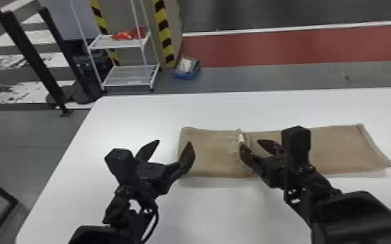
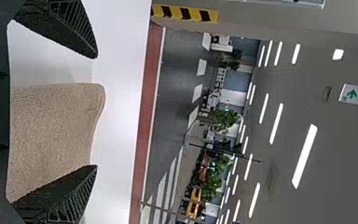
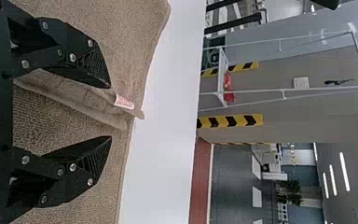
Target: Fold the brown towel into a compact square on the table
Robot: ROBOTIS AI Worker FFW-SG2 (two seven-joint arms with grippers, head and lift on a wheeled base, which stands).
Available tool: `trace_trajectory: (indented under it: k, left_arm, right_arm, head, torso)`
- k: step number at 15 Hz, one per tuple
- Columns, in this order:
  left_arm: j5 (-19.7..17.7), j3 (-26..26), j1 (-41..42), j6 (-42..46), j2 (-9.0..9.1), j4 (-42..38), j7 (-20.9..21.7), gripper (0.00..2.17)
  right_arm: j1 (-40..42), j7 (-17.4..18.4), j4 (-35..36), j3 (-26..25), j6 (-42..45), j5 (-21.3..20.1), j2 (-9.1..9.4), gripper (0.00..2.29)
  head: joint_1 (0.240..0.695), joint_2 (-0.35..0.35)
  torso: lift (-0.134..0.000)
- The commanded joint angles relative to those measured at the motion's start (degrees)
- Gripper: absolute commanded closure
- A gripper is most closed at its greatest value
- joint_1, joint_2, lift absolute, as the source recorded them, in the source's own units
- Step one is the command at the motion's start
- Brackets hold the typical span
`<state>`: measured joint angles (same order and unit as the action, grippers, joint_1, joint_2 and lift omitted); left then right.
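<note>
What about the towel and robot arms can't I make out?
- Underside of the brown towel, head view: hidden by its upper layers.
- Shoulder ends of left arm and right arm, head view: cut off by edges.
- Print on the label, right wrist view: too small.

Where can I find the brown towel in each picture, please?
Head view: brown towel on the table, from near centre rightwards.
Left wrist view: between open fingers of the left gripper, partly behind one.
Right wrist view: behind both fingers of the right gripper, tag near fingertips.
Shared landmark: red floor strip beyond the table.
</note>
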<state>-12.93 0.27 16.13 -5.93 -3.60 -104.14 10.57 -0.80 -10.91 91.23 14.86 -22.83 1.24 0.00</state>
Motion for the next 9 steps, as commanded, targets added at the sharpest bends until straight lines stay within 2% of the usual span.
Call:
trace_trajectory:
  k: [1, 3, 8, 9]
  left_arm:
    - [-0.17, -0.27, -0.83, -0.01, 0.0, 1.04, 0.51, 0.03]
    - [-0.17, -0.79, -1.63, -0.01, 0.0, 2.01, 0.86, 0.03]
    - [-0.34, -1.32, -2.94, -0.01, -0.26, 3.06, 0.95, 0.03]
    - [-0.43, -1.41, -3.03, -0.01, -0.26, 3.06, 0.95, 0.03]
  right_arm:
    - [-0.61, 0.36, -0.17, 0.43, -1.21, -0.28, 0.05, 0.59]
    - [-0.7, 0.36, -0.26, 0.43, -1.74, -0.1, 0.05, 0.77]
    - [-1.84, 0.62, -1.67, 0.78, -4.38, -0.45, 0.05, 0.77]
    - [-1.84, 0.62, -1.67, 0.87, -4.38, -0.45, 0.05, 0.9]
  head:
    - [0.695, 0.168]
    - [0.695, 0.164]
    - [0.695, 0.152]
    - [0.695, 0.152]
  torso:
    - [-0.123]
    - [-0.123]
    - [-0.123]
    - [-0.123]
